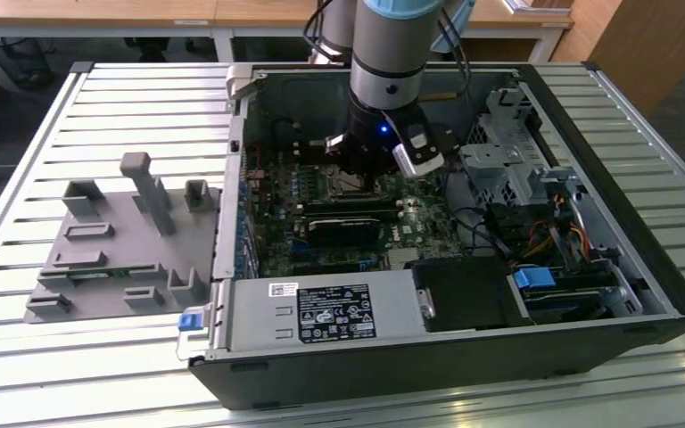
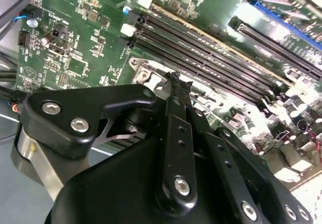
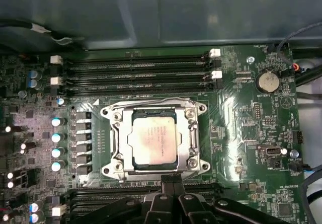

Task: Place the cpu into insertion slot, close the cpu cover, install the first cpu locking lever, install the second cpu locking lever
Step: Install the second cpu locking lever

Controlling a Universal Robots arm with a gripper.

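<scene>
In the first wrist view the cpu (image 3: 153, 143) lies flat in the insertion slot (image 3: 113, 143), silvery top up. The cpu cover (image 3: 191, 128) is down around it, framing the chip through its window. A thin metal lever (image 3: 151, 101) runs along the frame's edge beside the memory slots. My gripper (image 3: 171, 179) is shut, its black fingertips together at the socket frame's edge opposite that lever. I cannot tell whether anything is pinched between them. From behind, the gripper (image 2: 176, 79) points down at the socket's corner. In the exterior view the gripper (image 1: 359, 181) hangs over the motherboard inside the open computer case.
Long black memory slots (image 3: 136, 68) flank the socket on two sides. A coin battery (image 3: 266, 80) and capacitors (image 3: 56, 136) stand nearby. The case walls, a drive cage (image 1: 503, 160), cables (image 1: 557, 236) and a power supply (image 1: 318, 312) hem in the board. A grey fixture (image 1: 117, 241) sits outside the case.
</scene>
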